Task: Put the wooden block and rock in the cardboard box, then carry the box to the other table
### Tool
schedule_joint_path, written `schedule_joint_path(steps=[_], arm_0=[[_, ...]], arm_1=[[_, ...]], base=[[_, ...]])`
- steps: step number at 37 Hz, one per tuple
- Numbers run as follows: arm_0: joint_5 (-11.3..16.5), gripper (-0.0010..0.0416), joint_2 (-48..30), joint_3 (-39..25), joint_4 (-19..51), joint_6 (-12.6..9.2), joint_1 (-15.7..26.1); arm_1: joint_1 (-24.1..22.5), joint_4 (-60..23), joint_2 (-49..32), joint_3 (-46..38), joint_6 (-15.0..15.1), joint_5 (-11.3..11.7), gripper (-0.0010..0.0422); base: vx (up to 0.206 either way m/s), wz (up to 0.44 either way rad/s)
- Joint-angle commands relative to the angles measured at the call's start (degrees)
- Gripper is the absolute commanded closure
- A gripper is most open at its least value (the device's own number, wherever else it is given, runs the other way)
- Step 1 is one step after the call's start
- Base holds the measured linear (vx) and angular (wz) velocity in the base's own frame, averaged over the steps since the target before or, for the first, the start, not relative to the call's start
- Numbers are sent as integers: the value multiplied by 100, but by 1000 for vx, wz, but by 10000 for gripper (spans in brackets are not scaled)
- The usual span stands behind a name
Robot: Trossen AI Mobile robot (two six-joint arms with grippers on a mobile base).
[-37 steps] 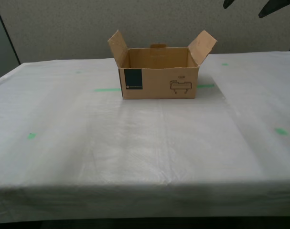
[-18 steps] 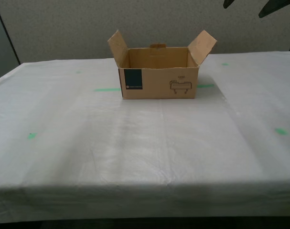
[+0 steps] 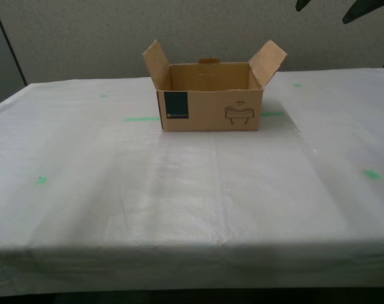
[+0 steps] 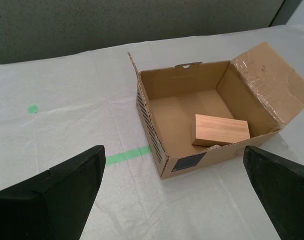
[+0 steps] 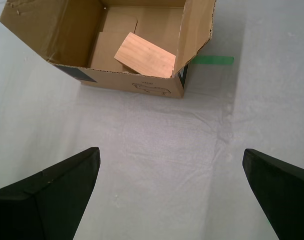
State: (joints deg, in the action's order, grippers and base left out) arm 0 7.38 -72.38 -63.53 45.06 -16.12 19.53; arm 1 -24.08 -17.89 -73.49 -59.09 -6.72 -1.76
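The cardboard box (image 3: pixel 210 109) stands open on the other table (image 3: pixel 179 202), whose white cloth is wrinkled, with its side flaps up and its navy label facing the exterior camera. Inside it, the wooden block (image 4: pixel 221 129) lies tilted near the front wall, also shown as the wooden block (image 5: pixel 144 55) in the first wrist view. The rock is hidden. My second gripper (image 4: pixel 173 150) hangs open and empty, apart from the cardboard box (image 4: pixel 192 160). My first gripper (image 5: pixel 170 151) is open and empty too, over bare cloth short of the cardboard box (image 5: pixel 136 85).
Green tape strips (image 3: pixel 142 119) lie on the cloth beside the box, with small green marks (image 3: pixel 42 180) farther out. A grey wall stands behind the table. Dark shapes (image 3: pixel 362 9) cross the exterior view's top right corner. The table's near edge (image 3: pixel 192 250) runs across the exterior view.
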Motion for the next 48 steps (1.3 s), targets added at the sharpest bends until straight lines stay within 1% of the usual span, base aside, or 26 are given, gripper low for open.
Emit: schedule_joint_path(steps=[1, 48], arm_0=[[-20, 7, 4, -4, -4, -9, 2], [-20, 7, 4, -4, -4, -11, 2]], arm_1=[[-2, 9, 2, -4, 7, 9, 34], [-2, 9, 2, -4, 7, 9, 34]], base=[[0, 0], [0, 0]])
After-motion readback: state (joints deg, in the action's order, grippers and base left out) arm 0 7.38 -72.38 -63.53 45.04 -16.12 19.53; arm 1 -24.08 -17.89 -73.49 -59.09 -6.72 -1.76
